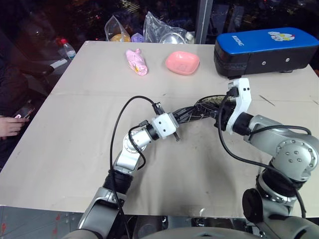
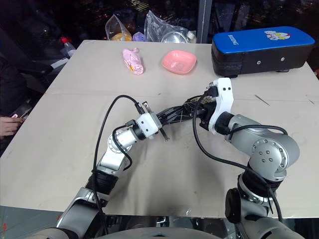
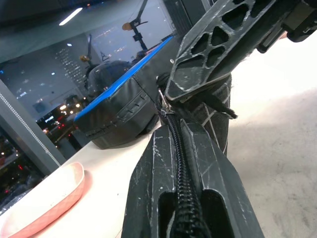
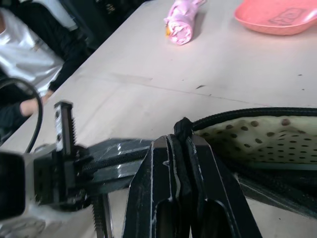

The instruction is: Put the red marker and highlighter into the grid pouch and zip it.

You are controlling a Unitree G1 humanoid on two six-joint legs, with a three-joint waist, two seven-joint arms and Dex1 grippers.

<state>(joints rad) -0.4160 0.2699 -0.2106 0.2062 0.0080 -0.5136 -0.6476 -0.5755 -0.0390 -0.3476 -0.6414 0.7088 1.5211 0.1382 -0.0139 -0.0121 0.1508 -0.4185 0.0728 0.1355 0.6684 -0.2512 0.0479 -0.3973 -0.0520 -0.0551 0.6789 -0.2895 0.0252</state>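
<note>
The grid pouch point(image 1: 202, 106) hangs above the table, stretched between my two grippers. It is black fabric with thin white lines point(image 3: 218, 124). Its mouth is partly open and shows a pale dotted lining point(image 4: 252, 139). My left gripper point(image 1: 192, 114) is shut on the zipper edge of the pouch point(image 3: 176, 148), reaching in from the left. My right gripper point(image 1: 218, 109) is shut on the zipper's pull tab at the pouch's mouth point(image 4: 179, 148), facing the left one. The red marker and the highlighter are hidden from view.
A blue-and-black case point(image 1: 264, 50) stands at the back right. A pink dish point(image 1: 182, 62) and a pink wrapped bundle point(image 1: 136, 61) lie behind the pouch. Plastic bags point(image 1: 164, 30) sit at the far edge. A person's hand with a phone point(image 1: 12, 124) is at the left.
</note>
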